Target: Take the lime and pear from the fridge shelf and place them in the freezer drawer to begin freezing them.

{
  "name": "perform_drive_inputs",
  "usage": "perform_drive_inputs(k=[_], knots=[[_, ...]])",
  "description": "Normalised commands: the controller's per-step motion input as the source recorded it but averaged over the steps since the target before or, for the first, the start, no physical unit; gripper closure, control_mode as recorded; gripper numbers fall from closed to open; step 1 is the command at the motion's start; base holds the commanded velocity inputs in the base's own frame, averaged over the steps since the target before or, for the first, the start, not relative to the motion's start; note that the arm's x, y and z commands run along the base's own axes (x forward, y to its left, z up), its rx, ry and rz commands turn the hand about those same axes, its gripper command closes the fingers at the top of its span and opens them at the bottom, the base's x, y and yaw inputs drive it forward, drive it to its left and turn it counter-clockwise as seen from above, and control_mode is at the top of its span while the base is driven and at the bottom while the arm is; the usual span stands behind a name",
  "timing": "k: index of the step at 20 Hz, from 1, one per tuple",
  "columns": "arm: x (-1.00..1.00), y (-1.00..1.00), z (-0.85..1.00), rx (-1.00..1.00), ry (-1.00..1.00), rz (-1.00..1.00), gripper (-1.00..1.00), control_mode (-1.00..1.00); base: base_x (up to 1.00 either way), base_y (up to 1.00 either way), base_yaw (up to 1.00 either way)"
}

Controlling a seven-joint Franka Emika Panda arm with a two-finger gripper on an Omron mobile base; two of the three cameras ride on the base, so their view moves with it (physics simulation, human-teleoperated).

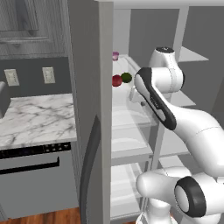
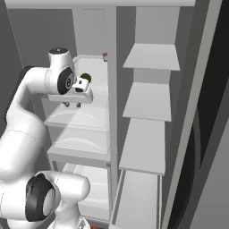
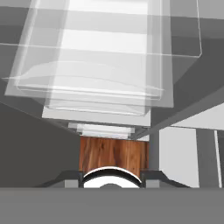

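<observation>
The dark green lime (image 1: 126, 77) and the dark red pear (image 1: 116, 80) sit side by side on the translucent fridge shelf (image 1: 124, 65), the pear to the left. In the right base view the lime (image 2: 86, 77) peeks out just behind my hand. My gripper (image 2: 73, 105) hangs in front of that shelf, a little below the fruit, pointing down. It is open and holds nothing. In the hand view its fingertips (image 3: 72, 180) stand wide apart over the wooden floor. The pale freezer drawer (image 1: 124, 190) lies at the bottom of the right compartment.
A small pink-purple cup (image 1: 115, 55) stands at the back of the fruit shelf. The grey fridge door (image 1: 89, 109) stands open at the left, beside a marble counter (image 1: 35, 118). Opaque grey shelves (image 2: 147, 100) fill the right compartment. Wooden floor (image 3: 113, 153) shows below.
</observation>
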Motion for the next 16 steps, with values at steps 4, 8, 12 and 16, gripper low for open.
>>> perform_drive_inputs(k=[4,8,12,16], knots=[[-0.13,0.0,0.0,-0.02,-0.19,0.0,-1.0,-1.0,0.0,0.0,0.0],[0.0,0.03,0.47,-0.06,-0.36,-0.02,-1.0,-1.0,0.0,0.0,0.0],[0.2,0.05,0.71,-0.04,-0.23,-0.03,-1.0,-1.0,0.0,0.0,0.0],[0.57,0.11,0.42,0.0,-0.01,0.0,-1.0,-1.0,0.0,0.0,0.0]])
